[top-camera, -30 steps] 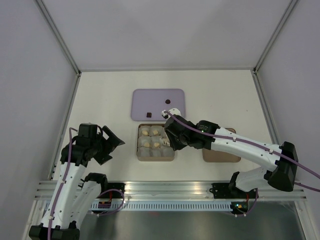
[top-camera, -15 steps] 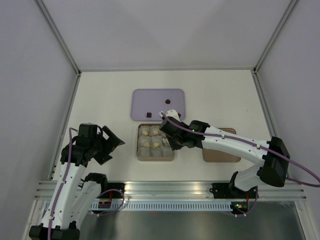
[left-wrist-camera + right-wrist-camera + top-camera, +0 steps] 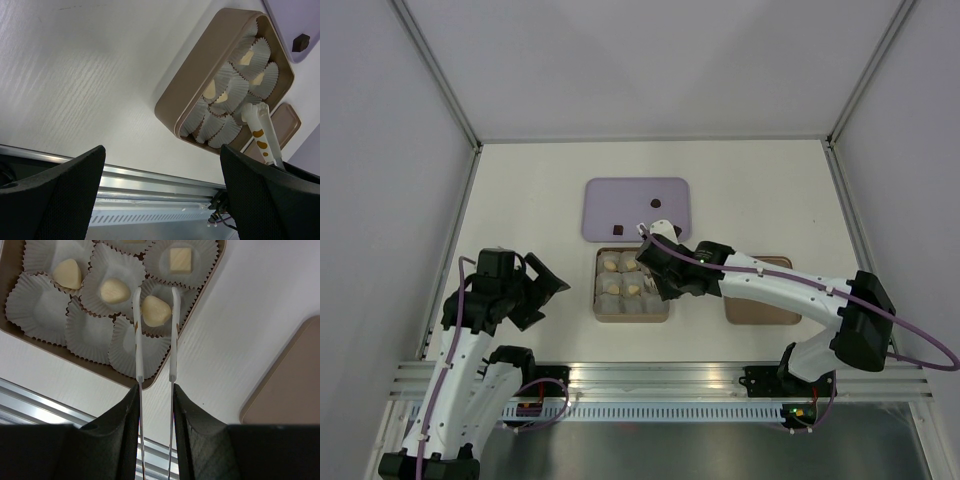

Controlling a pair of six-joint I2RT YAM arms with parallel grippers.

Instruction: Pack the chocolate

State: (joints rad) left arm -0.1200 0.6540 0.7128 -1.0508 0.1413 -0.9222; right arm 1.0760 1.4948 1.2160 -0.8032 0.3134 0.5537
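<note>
At the near left edge of the table [image 3: 520, 190], the left gripper [image 3: 545, 297] hangs with its fingers spread wide and nothing between them; it looks parked out of the way so the other arm has room. Just beyond, near the middle, sits the tan box [image 3: 187, 80] lined with white paper cups [image 3: 42, 305]; several cups hold pale chocolate and the nearest ones are bare. Over its right side the right gripper [image 3: 155, 395] is clamped on a pair of tongs [image 3: 173, 335], which give it the reach and fine tips that such small pieces need; the tips stand either side of one pale chocolate [image 3: 155, 311] lying in a cup, though I cannot tell whether they pinch it or have let go. Beside the box, to the right, lies its lid [image 3: 760, 310], left off so the cups stay open. Farthest back, the purple tray [image 3: 620, 195] holds three dark pieces [image 3: 618, 229], apart from each other and, I judge, next to be packed.
</note>
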